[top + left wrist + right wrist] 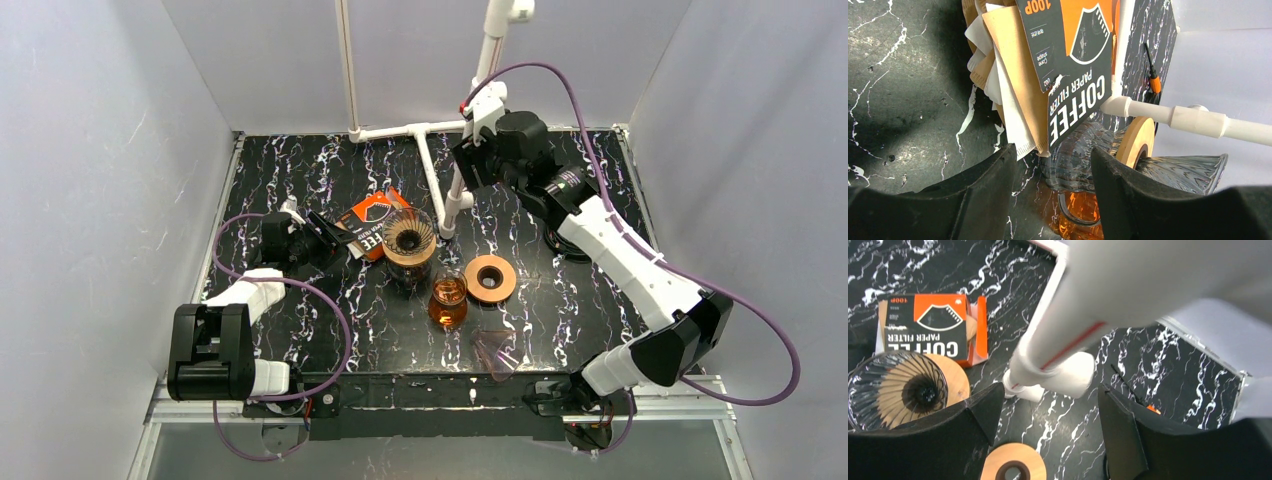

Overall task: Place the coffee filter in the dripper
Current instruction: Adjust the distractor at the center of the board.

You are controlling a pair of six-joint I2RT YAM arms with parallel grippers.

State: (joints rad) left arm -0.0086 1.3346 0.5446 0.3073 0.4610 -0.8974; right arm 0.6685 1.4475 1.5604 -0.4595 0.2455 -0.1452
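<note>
From above, the dripper [410, 238] stands mid-table [300, 170] with no coffee filter in its cone. Touching the dripper's far-left side lies the filter box [368, 222]. The left claw [335, 245] sits just left of the dripper, at the box's near edge. An amber glass jar [448, 302] stands just on the near-right side of the dripper, and a wooden ring [490, 278] lies right of it. A white pipe frame [430, 150] rises behind and right of the dripper. The right claw [468, 165] hangs beside the frame's upright, well beyond the dripper.

From the left wrist, the left claw [1053, 170] is spread and grips nothing. Past its fingers [983, 200], the filter box [1073, 65] fills the view, with brown and white papers [1003, 80] fanning from its open end. The ribbed glass of the dripper [1183, 172] and its wooden collar [1135, 142] lie just behind the box corner, with the pipe frame [1173, 117] beyond.

From the right wrist, the right claw [1048, 397] is released, with the pipe frame [1063, 335] running through the gap between its fingers [1133, 440]. Whether it touches them I cannot tell. The dripper [858, 390] is at the left, no coffee filter inside it. The filter box [928, 327] lies behind the dripper, and the wooden ring [1013, 467] lies to its right.
</note>
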